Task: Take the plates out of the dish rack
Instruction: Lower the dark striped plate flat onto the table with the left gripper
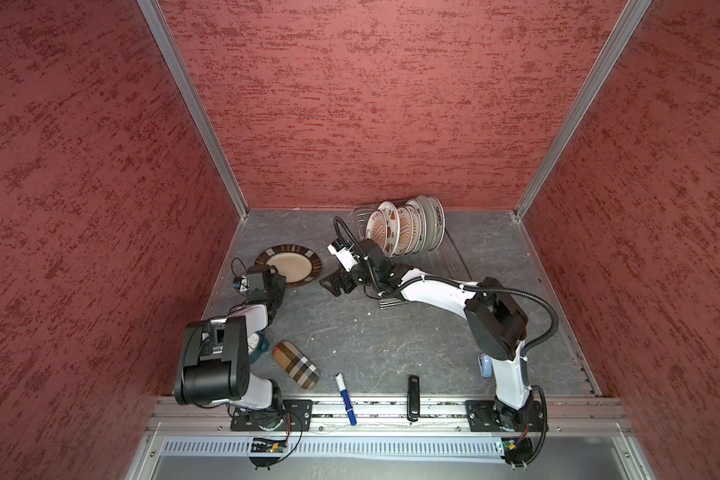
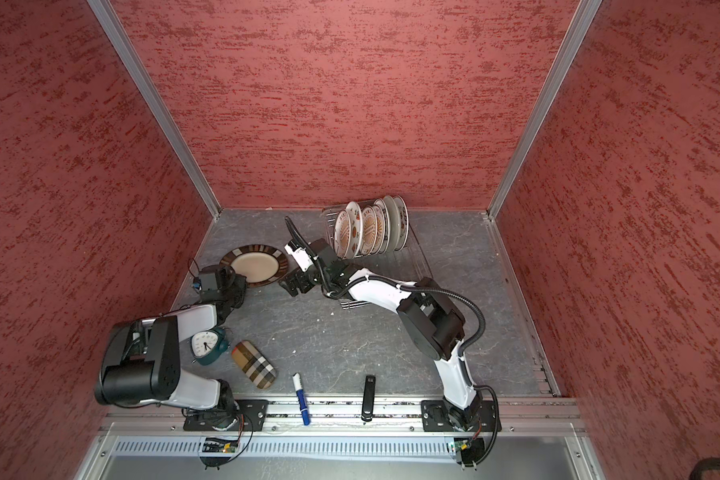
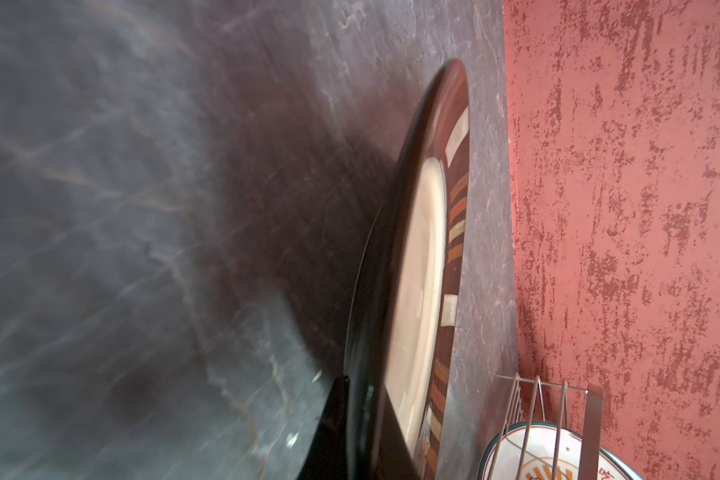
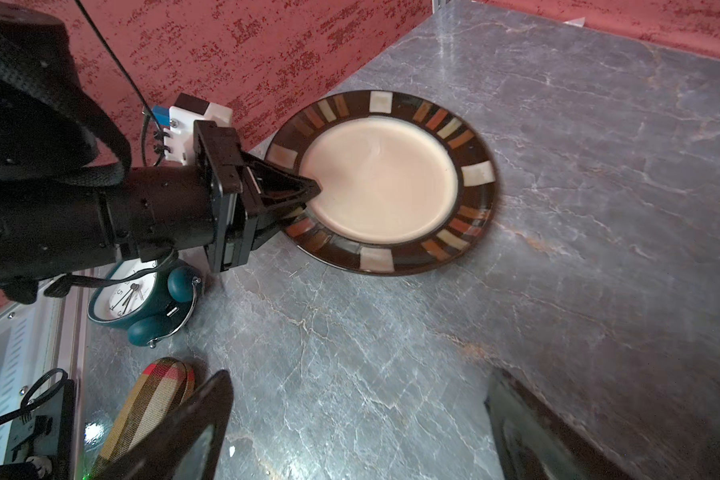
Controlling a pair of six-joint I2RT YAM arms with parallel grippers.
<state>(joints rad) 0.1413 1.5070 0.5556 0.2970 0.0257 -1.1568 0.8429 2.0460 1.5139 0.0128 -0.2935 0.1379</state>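
Note:
A cream plate with a dark, striped rim [image 1: 288,266] [image 2: 255,266] [image 4: 383,185] is held just over the grey table at the left. My left gripper [image 1: 277,277] [image 4: 314,191] [image 3: 362,419] is shut on its near rim. Several white plates [image 1: 404,228] [image 2: 366,230] with orange centres, one with watermelon slices, stand upright in the silver wire dish rack [image 1: 458,257] [image 3: 558,399] at the back. My right gripper [image 1: 334,284] [image 2: 294,284] [image 4: 358,386] hangs open and holds nothing, over bare table between the flat plate and the rack.
A teal clock [image 2: 206,343] [image 4: 129,295] and a plaid case [image 1: 296,365] sit near the left arm's base. A blue-and-white marker [image 1: 346,399] and a black stick-shaped object [image 1: 413,397] lie at the front edge. Red walls enclose three sides.

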